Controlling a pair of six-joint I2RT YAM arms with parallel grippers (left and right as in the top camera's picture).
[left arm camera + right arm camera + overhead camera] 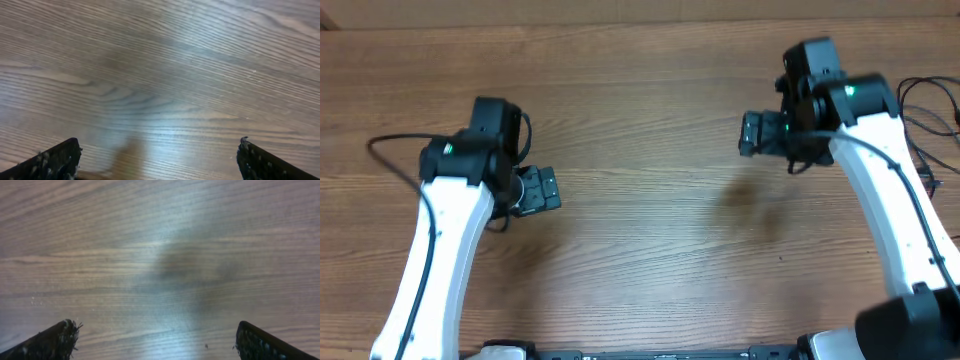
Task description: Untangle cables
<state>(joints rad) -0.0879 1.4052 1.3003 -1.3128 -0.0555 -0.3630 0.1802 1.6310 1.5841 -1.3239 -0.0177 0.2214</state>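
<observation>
Overhead: left gripper [542, 188] jaws spread wide and empty above the wooden table [650, 240]. Right gripper [752, 132] likewise released. Cables [920, 82]: thin black strands at the far right edge, partly behind the right arm and cut off by the frame; plugs indiscernible.

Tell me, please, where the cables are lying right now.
In the overhead view, the cables lie at the far right edge of the table, just beyond the right arm; neither wrist view shows them.

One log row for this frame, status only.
left gripper open, empty | right gripper open, empty | cables at right edge, untouched
</observation>
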